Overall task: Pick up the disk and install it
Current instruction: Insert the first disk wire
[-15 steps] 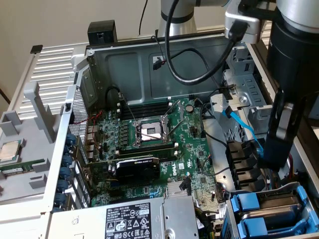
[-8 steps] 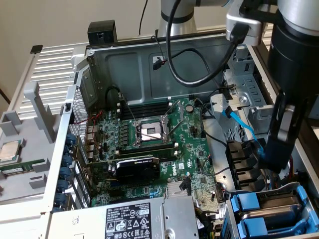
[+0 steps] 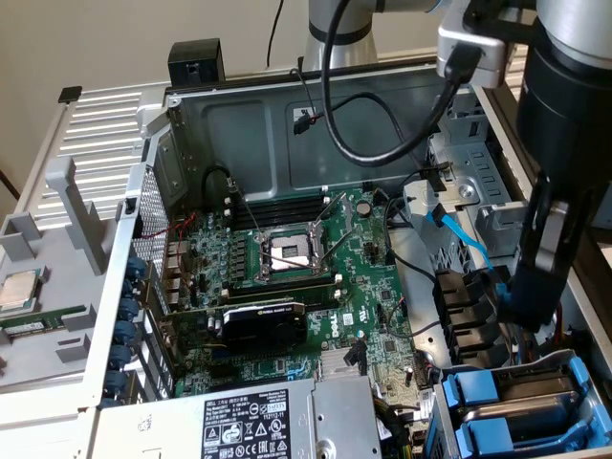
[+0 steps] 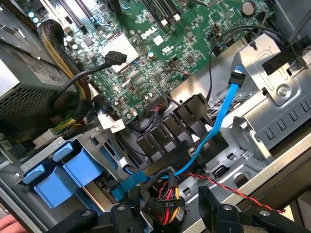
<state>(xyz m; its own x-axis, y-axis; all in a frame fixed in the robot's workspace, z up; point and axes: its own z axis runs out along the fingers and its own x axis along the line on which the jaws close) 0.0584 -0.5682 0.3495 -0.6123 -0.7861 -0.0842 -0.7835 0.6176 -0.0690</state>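
A: Gripper (image 3: 526, 311)?
B: Jaws wide apart, nothing held; poised beside drive cage (image 3: 574, 359).
A: Disk (image 3: 535, 390)?
B: In blue carrier (image 3: 473, 392), inside cage, exterior view's lower right.
A: Obstructions?
B: Blue SATA cable (image 4: 228, 104), red-black twisted wire (image 4: 228, 187), power-wire bundle (image 4: 167, 206) near fingertips.

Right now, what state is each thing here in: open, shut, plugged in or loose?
Computer case, open, side panel off.
CPU socket, empty, no cooler on it.
CPU chip, lying outside the case.
Disk, in its blue carrier in the drive bay, not held.
Blue cable, one end unplugged.
End effector, open, holding nothing.
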